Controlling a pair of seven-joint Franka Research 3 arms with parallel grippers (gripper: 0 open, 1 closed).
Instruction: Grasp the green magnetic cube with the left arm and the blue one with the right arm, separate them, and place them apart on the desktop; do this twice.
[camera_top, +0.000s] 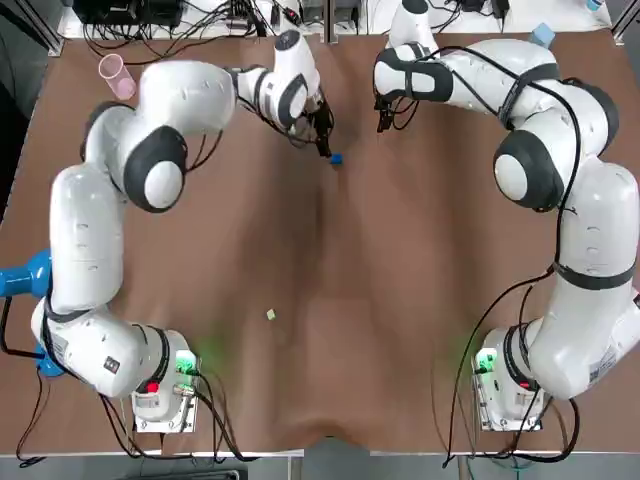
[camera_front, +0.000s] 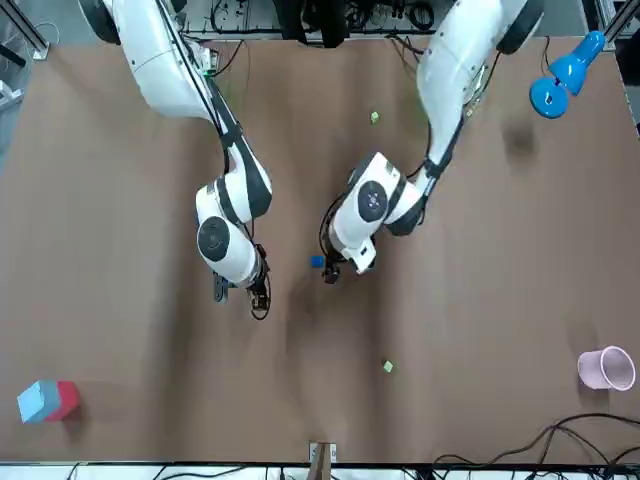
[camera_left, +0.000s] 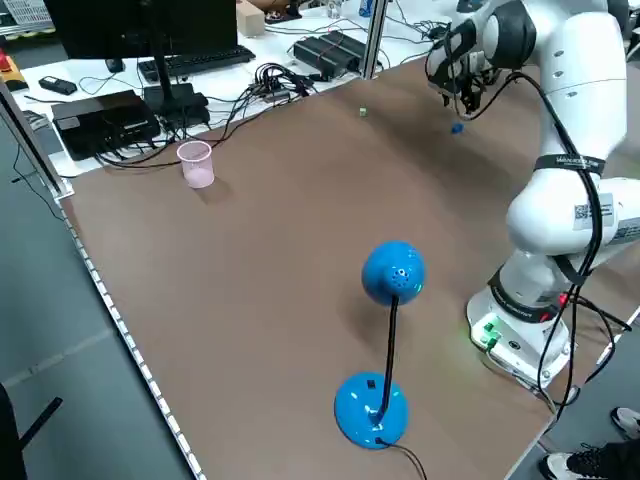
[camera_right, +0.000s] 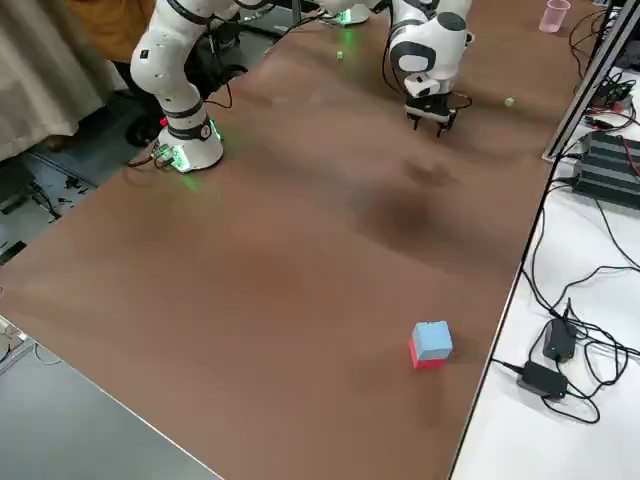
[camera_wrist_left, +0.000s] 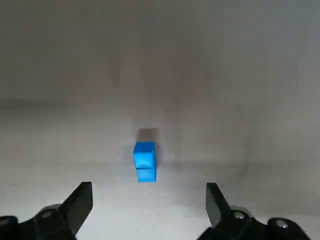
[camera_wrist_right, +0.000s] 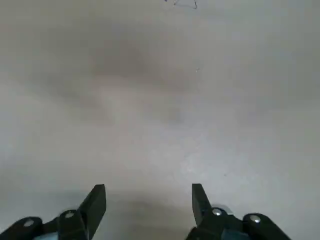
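Left hand (camera_wrist_left: 148, 192), spread, has the blue cube (camera_wrist_left: 145, 161) just ahead; right hand (camera_wrist_right: 148, 192), spread, faces only table (camera_wrist_right: 160, 75). Left, being nearest, may grab the wrong cube.

White arms (camera_top: 85, 240) bear grey joint bands (camera_top: 155, 165), black cables (camera_top: 455, 400), green-lit bases (camera_top: 160, 400); left hand (camera_wrist_left: 148, 186) and right hand (camera_wrist_right: 148, 186) are black.

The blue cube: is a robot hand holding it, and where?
Nothing is held. The blue cube lies on the table by the open left gripper; the right gripper is empty too.
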